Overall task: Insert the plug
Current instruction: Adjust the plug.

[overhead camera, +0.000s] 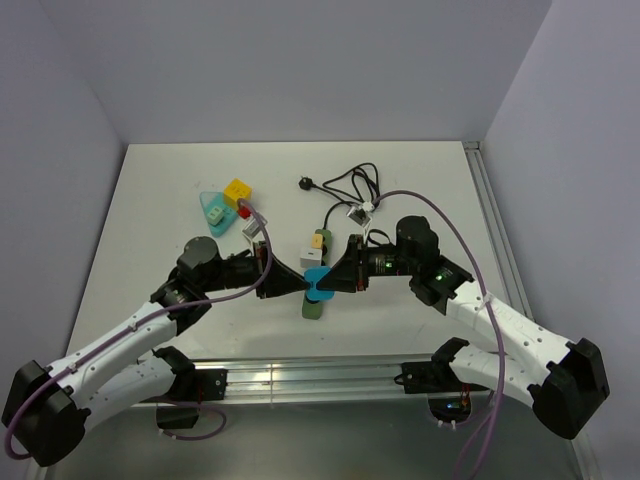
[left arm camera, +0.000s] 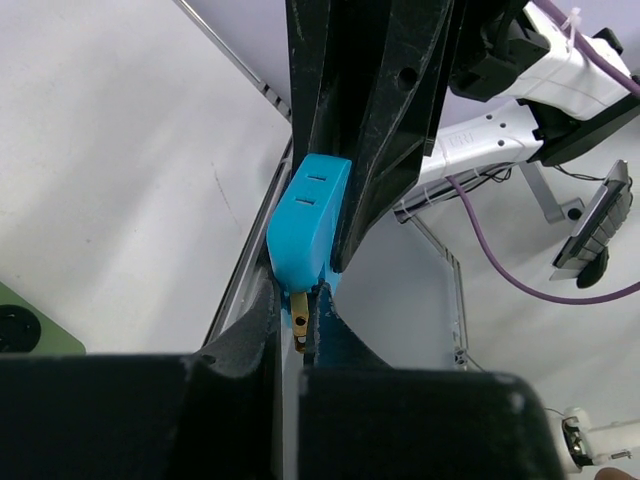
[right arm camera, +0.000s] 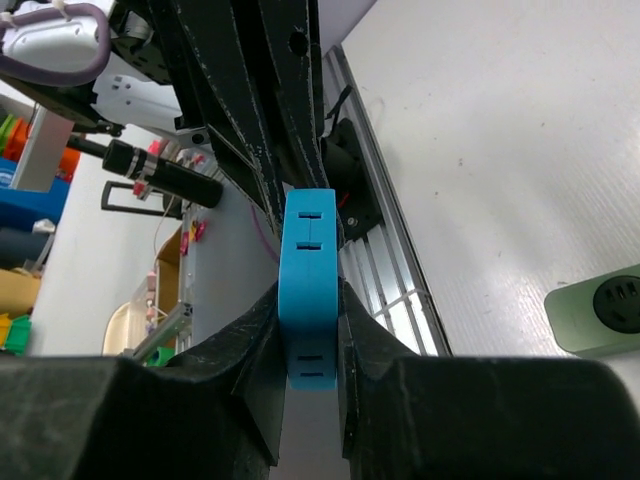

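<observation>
From the top camera you've got both arms meeting mid-table, with the blue plug pinched between the left gripper and the right gripper, lifted high above the green socket that's lying on the table. In the left wrist view the left gripper is clamped tight around the bottom end of the blue plug. A brass prong is poking down right between its fingers, so that end isn't free to go anywhere yet. The right wrist view shows the right gripper hugging both flat sides of the blue body, and to me it looks closed on it. The green socket sits off to the right down on the table. My read is that it's a small, light, hard plastic block, so weight is no issue. The sides look smooth though, and I'd guess it can twist in the pads if you push off-axis. I'd hold it by the flat sides of the body and stay off the prong, since thin metal like that probably bends easily.
</observation>
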{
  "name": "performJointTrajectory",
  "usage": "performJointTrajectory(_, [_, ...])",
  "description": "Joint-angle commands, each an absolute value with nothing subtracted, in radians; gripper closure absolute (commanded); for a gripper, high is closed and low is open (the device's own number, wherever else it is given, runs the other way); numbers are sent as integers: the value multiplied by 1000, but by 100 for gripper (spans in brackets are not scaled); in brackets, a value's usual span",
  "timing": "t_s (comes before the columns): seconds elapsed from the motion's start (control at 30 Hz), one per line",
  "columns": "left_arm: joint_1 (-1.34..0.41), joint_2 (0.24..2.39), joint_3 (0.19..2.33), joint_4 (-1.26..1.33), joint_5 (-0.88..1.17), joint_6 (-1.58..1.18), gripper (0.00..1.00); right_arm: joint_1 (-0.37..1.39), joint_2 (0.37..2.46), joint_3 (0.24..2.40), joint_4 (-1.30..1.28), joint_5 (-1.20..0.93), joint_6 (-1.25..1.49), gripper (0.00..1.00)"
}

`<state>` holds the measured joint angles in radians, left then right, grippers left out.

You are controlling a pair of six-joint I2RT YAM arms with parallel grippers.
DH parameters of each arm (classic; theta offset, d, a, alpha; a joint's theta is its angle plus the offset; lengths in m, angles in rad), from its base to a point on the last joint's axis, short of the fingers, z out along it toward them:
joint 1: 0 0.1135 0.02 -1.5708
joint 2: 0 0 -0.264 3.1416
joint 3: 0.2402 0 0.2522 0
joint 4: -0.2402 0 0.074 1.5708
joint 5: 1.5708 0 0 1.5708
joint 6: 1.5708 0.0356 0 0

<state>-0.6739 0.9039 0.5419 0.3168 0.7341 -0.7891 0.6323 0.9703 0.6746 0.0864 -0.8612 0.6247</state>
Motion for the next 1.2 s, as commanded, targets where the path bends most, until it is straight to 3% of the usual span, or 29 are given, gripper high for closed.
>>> performJointTrajectory(0.0, [-678,858,592,432,787,-811,100,627,962,652,158,-890,652,100])
performJointTrajectory(0.47, [-678,779,615,471,839,-841,100,627,986,623,431,-1012,807,100])
performJointTrajectory(0.7, [-676,784,646,431,839,-830,99,627,993,630,445,-1025,819,100])
performJointTrajectory(0.8, [-676,781,670,317,787,-781,89,626,979,655,365,-1000,773,100])
performJointTrajectory(0.87, [-673,770,678,269,732,-744,63,627,968,681,297,-976,736,100])
performJointTrajectory(0.9, [-666,758,681,230,715,-729,42,626,966,692,272,-967,724,100])
performJointTrajectory(1.0, [-635,733,687,198,673,-724,20,623,976,738,183,-931,681,100])
performJointTrajectory(1.17, [-585,716,701,160,644,-726,9,614,994,772,140,-913,652,100])
